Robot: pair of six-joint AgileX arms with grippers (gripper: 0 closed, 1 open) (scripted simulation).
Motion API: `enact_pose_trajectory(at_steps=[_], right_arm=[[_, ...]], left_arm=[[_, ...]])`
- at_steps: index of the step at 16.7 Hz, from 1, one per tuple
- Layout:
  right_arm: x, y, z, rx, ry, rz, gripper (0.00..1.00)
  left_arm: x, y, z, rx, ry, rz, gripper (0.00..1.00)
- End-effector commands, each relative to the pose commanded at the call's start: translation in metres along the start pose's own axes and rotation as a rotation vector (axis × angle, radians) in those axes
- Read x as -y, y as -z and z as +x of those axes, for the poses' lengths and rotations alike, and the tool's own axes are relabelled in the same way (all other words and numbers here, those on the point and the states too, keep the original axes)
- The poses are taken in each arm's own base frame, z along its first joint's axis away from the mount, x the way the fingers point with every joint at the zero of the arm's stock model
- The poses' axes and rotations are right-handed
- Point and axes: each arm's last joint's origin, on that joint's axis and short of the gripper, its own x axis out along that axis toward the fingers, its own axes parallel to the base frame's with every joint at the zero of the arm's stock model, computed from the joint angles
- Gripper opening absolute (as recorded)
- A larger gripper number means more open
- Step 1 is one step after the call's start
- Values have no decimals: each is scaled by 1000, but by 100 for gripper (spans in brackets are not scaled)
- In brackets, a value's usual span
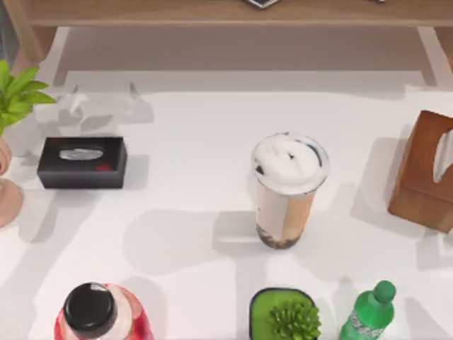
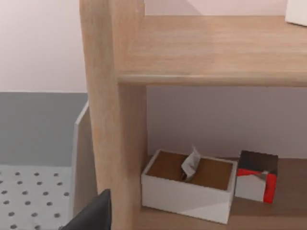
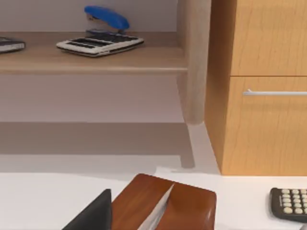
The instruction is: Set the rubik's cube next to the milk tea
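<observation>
The milk tea (image 1: 287, 190) stands upright a little right of the table's middle, a tall clear cup with a white foamy top, beige drink and dark pearls at the bottom. The rubik's cube is out of view. A dark edge of my left gripper (image 2: 93, 215) shows in the left wrist view, which faces a wooden shelf post. A dark edge of my right gripper (image 3: 93, 213) shows in the right wrist view, close to a brown tissue box (image 3: 165, 206).
A black box (image 1: 81, 161) lies at the left. At the front edge are a red bottle with a black cap (image 1: 95, 315), a small potted plant (image 1: 285, 319) and a green bottle (image 1: 368, 312). The brown tissue box (image 1: 425, 173) is at the right edge.
</observation>
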Motion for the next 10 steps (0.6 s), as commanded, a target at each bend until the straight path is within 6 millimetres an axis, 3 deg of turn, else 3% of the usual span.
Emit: enact_pose_trajectory(at_steps=[3, 5, 8, 10], right_arm=[[0, 0, 0, 0, 0, 0, 100], [0, 0, 0, 0, 0, 0, 100], [0, 0, 0, 0, 0, 0, 100], [0, 0, 0, 0, 0, 0, 100]], left_arm=[[51, -15, 62, -3, 13, 9, 100], [84, -19, 90, 13, 26, 5, 100], [124, -19, 114, 32, 46, -4, 100], [139, -17, 121, 39, 55, -10, 100]])
